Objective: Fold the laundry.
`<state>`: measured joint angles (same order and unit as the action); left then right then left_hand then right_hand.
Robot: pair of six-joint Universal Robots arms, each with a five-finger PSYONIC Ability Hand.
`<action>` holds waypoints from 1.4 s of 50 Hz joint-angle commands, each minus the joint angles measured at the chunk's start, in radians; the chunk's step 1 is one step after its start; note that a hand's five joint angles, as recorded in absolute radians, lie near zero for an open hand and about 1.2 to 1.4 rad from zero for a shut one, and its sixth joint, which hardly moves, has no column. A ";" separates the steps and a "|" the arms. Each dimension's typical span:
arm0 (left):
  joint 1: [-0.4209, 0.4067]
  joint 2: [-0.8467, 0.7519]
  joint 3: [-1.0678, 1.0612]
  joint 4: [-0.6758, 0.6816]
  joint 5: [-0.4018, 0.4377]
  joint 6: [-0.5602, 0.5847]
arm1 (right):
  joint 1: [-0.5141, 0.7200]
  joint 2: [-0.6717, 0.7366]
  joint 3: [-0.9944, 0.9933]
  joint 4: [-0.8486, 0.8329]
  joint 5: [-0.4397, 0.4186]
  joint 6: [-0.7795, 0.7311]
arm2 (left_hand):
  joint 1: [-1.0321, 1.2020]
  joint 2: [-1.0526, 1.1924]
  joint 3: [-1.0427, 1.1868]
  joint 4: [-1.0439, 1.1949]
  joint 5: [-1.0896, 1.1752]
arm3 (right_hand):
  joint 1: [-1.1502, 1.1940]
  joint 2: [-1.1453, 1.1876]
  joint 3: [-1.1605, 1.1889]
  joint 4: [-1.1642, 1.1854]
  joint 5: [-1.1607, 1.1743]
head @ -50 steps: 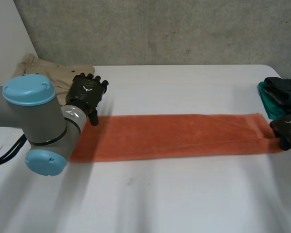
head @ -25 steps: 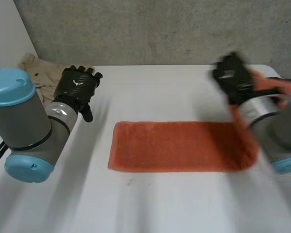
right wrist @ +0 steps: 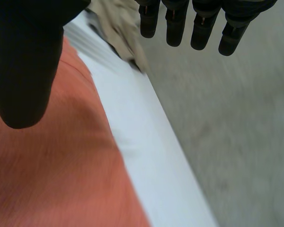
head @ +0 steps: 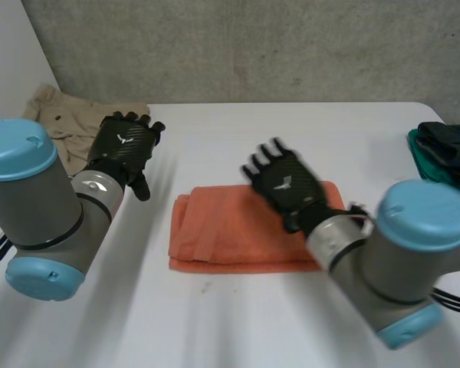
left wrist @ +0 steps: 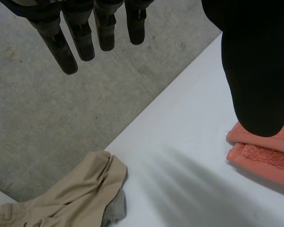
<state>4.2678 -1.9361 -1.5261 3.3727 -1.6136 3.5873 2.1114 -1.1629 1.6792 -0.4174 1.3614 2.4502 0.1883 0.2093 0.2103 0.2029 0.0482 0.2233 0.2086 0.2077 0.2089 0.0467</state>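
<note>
Swinging in from the table's right end, the right hand (head: pixel 287 184) is now over the right half of the orange towel (head: pixel 215 230). Its fingers (right wrist: pixel 199 23) are spread straight and well apart from the thumb, holding nothing, with the towel under the palm. Half a second ago that towel lay as a longer strip. Now it is doubled over and shorter, with stacked layers showing at its left edge, and it lies in the middle of the white table (head: pixel 238 322). The left hand (head: pixel 126 146) has hardly shifted. It hangs empty with relaxed, straight fingers (left wrist: pixel 85 33) between the towel and a beige garment (head: pixel 57 123) at the far left corner. A dark green and black pile (head: pixel 445 149) sits at the table's right edge.
</note>
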 commanded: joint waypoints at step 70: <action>-0.267 -0.368 0.343 -0.432 -0.243 -0.369 | -0.125 0.362 -0.582 0.753 -0.051 0.478 | 0.013 -0.008 -0.009 -0.001 -0.021 | -0.027 -0.012 -0.011 -0.012 -0.025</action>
<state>3.9597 -2.3489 -1.1351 2.9355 -1.8642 3.2050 1.9697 -0.7997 1.1119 0.3312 1.2961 3.0171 0.1883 0.2093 0.2103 0.2028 0.0482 0.2259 0.2123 0.2110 0.2103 0.0462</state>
